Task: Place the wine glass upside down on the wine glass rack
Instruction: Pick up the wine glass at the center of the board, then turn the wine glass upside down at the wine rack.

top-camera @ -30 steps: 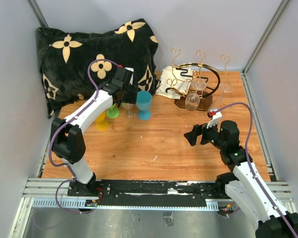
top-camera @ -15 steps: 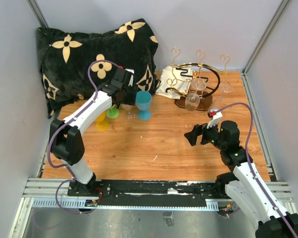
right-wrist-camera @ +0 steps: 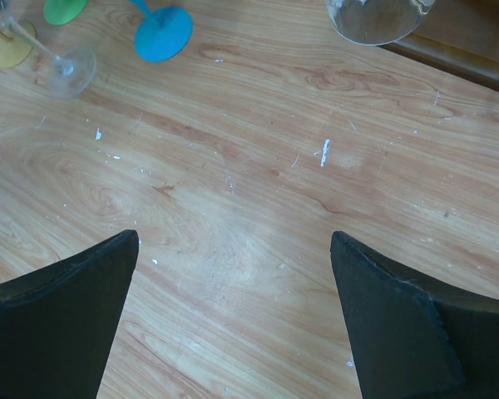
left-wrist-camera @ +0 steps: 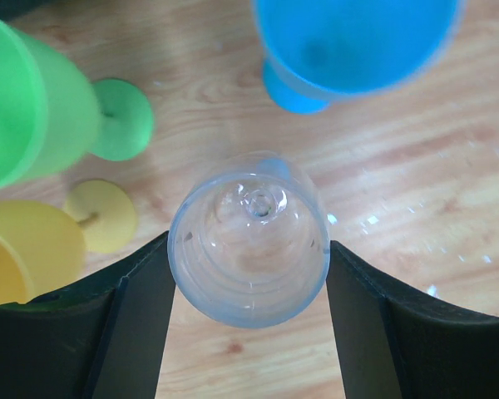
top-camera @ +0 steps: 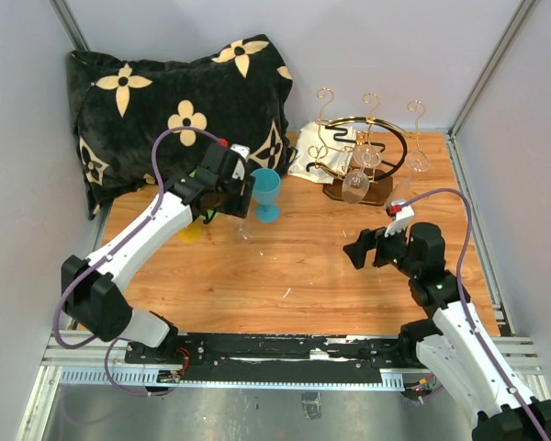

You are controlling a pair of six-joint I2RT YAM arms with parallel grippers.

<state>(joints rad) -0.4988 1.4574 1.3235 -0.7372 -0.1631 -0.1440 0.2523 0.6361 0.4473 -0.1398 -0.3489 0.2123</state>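
Note:
The clear wine glass [left-wrist-camera: 249,241] sits between the black fingers [left-wrist-camera: 141,316] of my left gripper [left-wrist-camera: 247,243], which press its bowl from both sides. I look down into the bowl, with the stem behind it. In the top view the left gripper [top-camera: 237,204] is beside the teal goblet [top-camera: 266,193]. From the right wrist the glass's foot [right-wrist-camera: 68,71] shows low over the wood with the stem tilted. The wine glass rack [top-camera: 358,156], gold wire on a dark base, stands at the back right with clear glasses hanging on it. My right gripper [top-camera: 367,250] is open over bare wood [right-wrist-camera: 234,241].
A green goblet [left-wrist-camera: 33,108] and a yellow goblet [left-wrist-camera: 33,249] stand left of the held glass. A black flowered pillow [top-camera: 179,101] lies at the back left, a white cloth [top-camera: 308,161] beside the rack. A hanging glass bowl [right-wrist-camera: 378,17] shows at the right wrist view's top edge.
My left gripper has narrowed onto the glass bowl. The left arm's elbow has swung down and left, and the wrist has come slightly nearer. The right arm has barely moved.

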